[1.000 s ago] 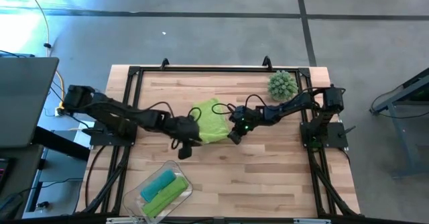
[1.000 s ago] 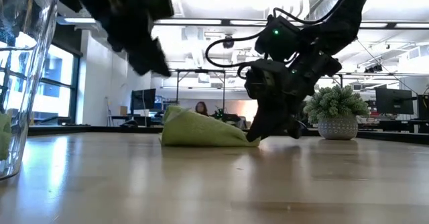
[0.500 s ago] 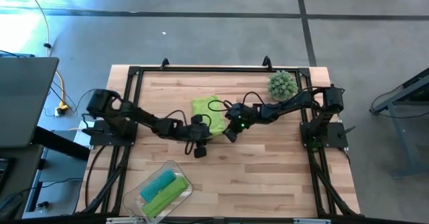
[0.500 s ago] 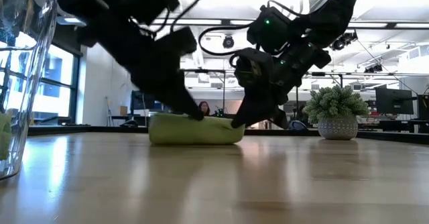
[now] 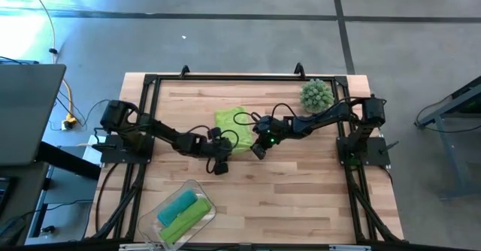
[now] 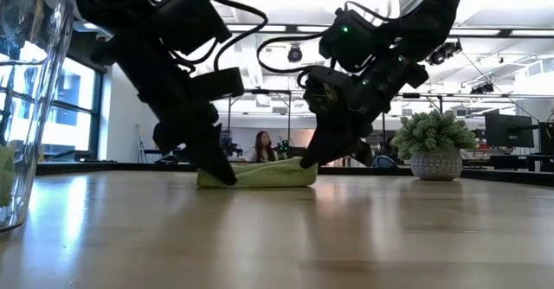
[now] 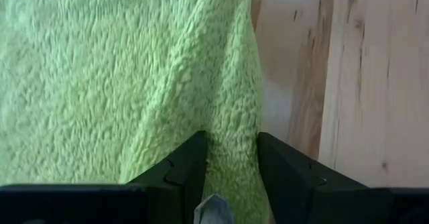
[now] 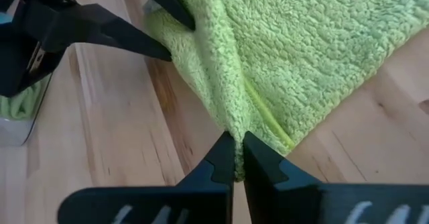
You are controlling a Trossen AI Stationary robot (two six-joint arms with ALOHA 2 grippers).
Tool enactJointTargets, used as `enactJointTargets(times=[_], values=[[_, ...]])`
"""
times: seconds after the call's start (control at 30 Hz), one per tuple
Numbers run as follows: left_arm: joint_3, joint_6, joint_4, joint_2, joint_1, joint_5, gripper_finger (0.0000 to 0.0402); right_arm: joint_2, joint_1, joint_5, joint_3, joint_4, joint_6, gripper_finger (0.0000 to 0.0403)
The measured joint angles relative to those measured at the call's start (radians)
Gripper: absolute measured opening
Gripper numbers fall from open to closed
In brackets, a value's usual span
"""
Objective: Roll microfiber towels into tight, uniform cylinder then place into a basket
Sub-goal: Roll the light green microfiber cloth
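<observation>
From overhead I can see most of the loose lime towel (image 5: 229,121), because both grippers reach only its near corners; a folded green patch shows at the middle of the bench (image 5: 301,176). The left gripper (image 7: 228,160) sits at the towel's near left corner, its jaws parted narrowly with a ridge of fuzzy pile lying between them, and I cannot tell whether they press it or merely straddle it. The right gripper (image 8: 236,158) is at the near right corner, jaws closed tight on a pinched fold of the same towel. In the low view the towel (image 6: 257,175) lies as a flat, slightly humped pad between the 2 dark grippers, its far side hidden. The cloth is nubbly and plush, with a stitched hem along 1 edge. The basket (image 5: 197,187), clear plastic with rounded corners, stands at the near left of the bench and holds 2 rolled towels side by side, 1 teal (image 5: 177,204) and 1 lime (image 5: 185,219). A spiky green ball plant (image 5: 316,95) in a pale pot stands at the far right corner. The bench is pale wood planks.
</observation>
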Motion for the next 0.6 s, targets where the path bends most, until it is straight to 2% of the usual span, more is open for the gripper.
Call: enactJointTargets(times=[0.27, 0.37, 0.47, 0.6], values=[[0.028, 0.003, 0.020, -0.054, -0.038, -0.006, 0.0127, 0.000, 0.000, 0.027, 0.000, -0.023, -0.027, 0.0002], [0.041, 0.062, 0.017, -0.062, -0.050, -0.013, 0.0127, 0.000, 0.000, 0.054, 0.000, -0.051, -0.043, 0.0002], [0.046, 0.130, 0.015, -0.063, -0.055, -0.076, 0.0127, -0.001, 0.000, 0.055, 0.000, -0.051, -0.070, 0.0002], [0.047, 0.136, -0.022, -0.064, -0.039, -0.151, 0.0127, -0.001, 0.000, 0.056, 0.000, -0.044, -0.086, 0.0002]])
